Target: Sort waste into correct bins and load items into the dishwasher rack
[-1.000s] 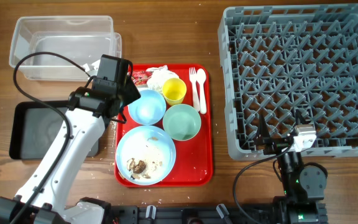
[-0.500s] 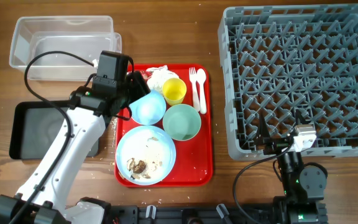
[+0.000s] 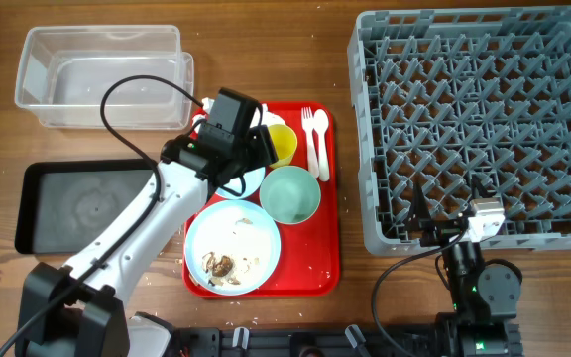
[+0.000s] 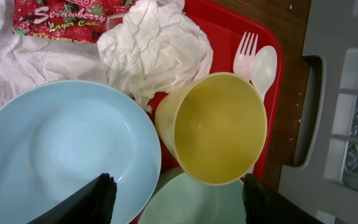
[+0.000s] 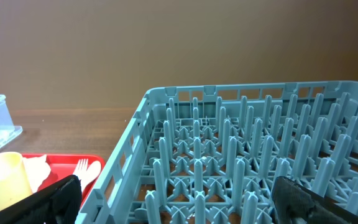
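My left gripper [image 3: 263,151] [image 4: 182,202] hangs open and empty over the red tray, its fingers straddling the small yellow cup [image 4: 219,127] and the rims of the small light blue bowl [image 4: 61,155] and the mint green bowl [image 3: 290,194]. A crumpled white napkin [image 4: 154,50] and a red-and-white wrapper [image 4: 61,18] lie behind the cup. The white fork [image 4: 245,53] and spoon [image 4: 265,62] rest at the tray's far right. Brown food bits and crumbs sit on the large blue plate [image 3: 232,247]. My right gripper [image 5: 185,205] stands open at the front edge of the grey rack [image 3: 484,119].
A clear plastic tub [image 3: 102,74] sits at the back left with a shallow black tray [image 3: 77,203] in front of it. The flat red serving tray [image 3: 310,258] carries the dishes. My left arm's cable loops above the black tray. The rack's pegs hold nothing.
My left arm has swung right, from the tray's left edge to above the small blue bowl and yellow cup, and its jaws have narrowed a little. The right arm has not moved.
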Motion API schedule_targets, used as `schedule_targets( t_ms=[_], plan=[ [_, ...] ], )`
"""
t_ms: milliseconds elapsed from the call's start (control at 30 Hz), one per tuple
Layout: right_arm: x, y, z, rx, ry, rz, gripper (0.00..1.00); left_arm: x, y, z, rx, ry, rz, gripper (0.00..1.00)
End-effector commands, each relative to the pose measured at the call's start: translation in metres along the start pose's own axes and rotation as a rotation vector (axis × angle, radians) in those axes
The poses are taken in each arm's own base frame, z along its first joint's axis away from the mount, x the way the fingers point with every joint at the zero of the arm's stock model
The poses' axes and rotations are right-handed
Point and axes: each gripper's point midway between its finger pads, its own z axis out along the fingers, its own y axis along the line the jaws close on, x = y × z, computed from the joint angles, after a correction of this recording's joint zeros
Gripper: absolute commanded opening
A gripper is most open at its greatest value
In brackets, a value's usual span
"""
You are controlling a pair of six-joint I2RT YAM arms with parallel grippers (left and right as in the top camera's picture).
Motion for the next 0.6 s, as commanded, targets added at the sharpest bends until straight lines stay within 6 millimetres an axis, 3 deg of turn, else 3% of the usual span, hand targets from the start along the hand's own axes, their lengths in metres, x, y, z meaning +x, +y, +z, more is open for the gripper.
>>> schedule_targets(
  t_ms=[0,167,267,400,567],
  plan=[
    [0.000,-0.001,0.000,0.009,-0.004,0.014,1.00,-0.004,-0.002,0.000,-0.012,-0.020,0.013,0.66],
    [0.000,-0.001,0.000,0.009,-0.004,0.014,1.00,-0.007,-0.004,-0.013,0.005,-0.042,0.012,0.63],
    [0.000,-0.001,0.000,0.009,-0.004,0.014,1.00,-0.019,-0.002,-0.040,0.016,-0.112,-0.001,0.63],
    [0.000,-0.001,0.000,0.009,-0.004,0.014,1.00,-0.030,0.033,-0.075,-0.098,-0.201,-0.038,0.63],
    [0.000,-0.001,0.000,0.009,-0.004,0.014,1.00,-0.020,0.072,-0.086,-0.219,-0.157,-0.088,0.62]
  ],
)
